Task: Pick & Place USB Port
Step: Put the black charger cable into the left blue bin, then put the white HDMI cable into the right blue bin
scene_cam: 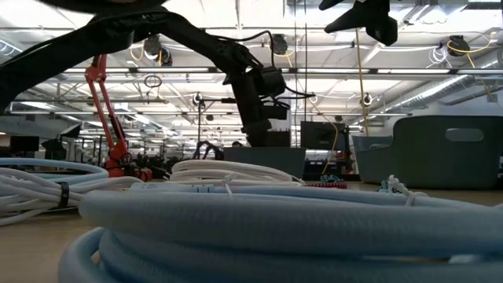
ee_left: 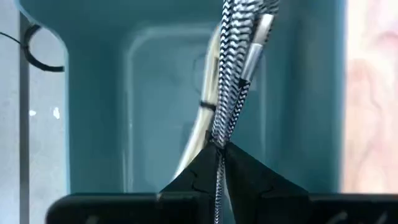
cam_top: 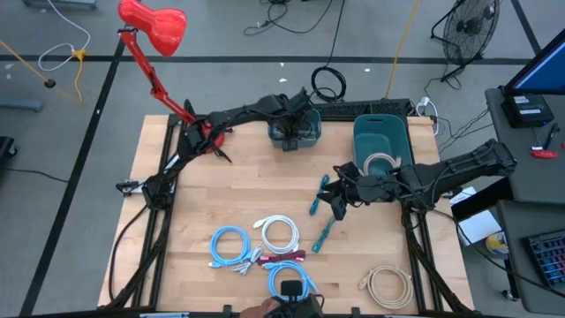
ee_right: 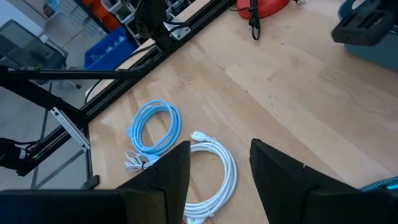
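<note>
On the wooden table (cam_top: 221, 177), coiled cables (cam_top: 281, 234) lie beside a red lamp (cam_top: 154, 25).

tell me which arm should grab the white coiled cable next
Right: its open gripper hangs beside the white cable, while the left gripper is shut on a braided cable over the small bin.

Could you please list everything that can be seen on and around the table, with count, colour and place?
Small bin: one, teal, far edge of table, under the left hand.
Large bin: one, teal, far right of table, holds a cream cable.
Braided cable: one, black and white, held over the small bin.
Blue cable coils: two, light blue, near edge.
White cable coil: one, near centre.
Cream cable coil: one, near right corner.
Teal cables: two, centre.
Desk lamp: one, red, far left.
Left hand: shut on the braided cable.
Right hand: open, above table centre.
</note>
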